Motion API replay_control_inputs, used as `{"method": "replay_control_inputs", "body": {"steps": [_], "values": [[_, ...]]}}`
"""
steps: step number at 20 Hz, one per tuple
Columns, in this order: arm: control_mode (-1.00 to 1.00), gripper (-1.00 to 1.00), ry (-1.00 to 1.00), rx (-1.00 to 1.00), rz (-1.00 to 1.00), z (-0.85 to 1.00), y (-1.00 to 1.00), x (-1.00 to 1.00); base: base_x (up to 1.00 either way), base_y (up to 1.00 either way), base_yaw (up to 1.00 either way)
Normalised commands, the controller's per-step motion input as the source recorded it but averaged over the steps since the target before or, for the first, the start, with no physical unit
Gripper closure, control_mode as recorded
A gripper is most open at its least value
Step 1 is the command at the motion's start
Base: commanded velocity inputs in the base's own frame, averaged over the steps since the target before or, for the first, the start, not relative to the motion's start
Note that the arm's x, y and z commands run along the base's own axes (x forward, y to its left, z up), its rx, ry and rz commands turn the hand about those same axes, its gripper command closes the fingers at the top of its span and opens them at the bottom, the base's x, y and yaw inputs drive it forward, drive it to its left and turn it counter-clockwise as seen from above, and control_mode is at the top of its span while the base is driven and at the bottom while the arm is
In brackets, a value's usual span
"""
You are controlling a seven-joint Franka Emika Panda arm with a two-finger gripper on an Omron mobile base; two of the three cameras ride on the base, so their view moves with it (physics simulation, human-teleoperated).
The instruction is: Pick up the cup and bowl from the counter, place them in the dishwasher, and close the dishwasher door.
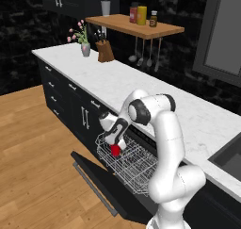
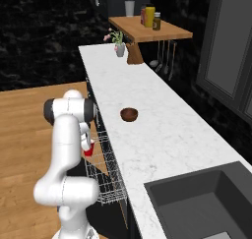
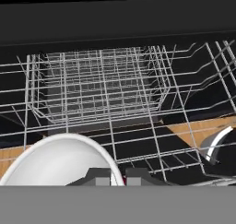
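Cup (image 1: 115, 150) sat clenched in my gripper (image 1: 116, 147) over the dishwasher (image 1: 127, 162) rack, lower centre. Bowl (image 2: 129, 114) waited on the counter (image 2: 162, 130); door (image 1: 101, 185) hung open.

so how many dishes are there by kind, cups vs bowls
cups: 1, the red cup, held in the shut gripper over the dishwasher rack
bowls: 1, the brown bowl on the counter
total: 2

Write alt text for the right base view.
The white arm's gripper holds the red cup over the dishwasher's pulled-out white wire rack. The brown bowl sits on the marble counter.
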Motion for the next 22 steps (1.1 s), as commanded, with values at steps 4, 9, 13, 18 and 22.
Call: {"method": "replay_control_inputs", "body": {"steps": [4,9,13,18,22], "values": [[-1.00,1.00,0.00,-0.02,-0.03,-0.36,0.08,0.24,0.00,0.00,0.00],[-1.00,1.00,0.00,-0.02,-0.03,-0.36,0.01,0.24,0.00,0.00,0.00],[-1.00,1.00,0.00,-0.01,-0.02,-0.37,0.00,0.24,0.00,0.00,0.00],[-1.00,1.00,0.00,-0.02,-0.02,-0.38,0.03,0.21,0.00,0.00,0.00],[-1.00,1.00,-0.01,-0.03,-0.01,-0.38,0.09,0.20,0.00,0.00,0.00]]}}
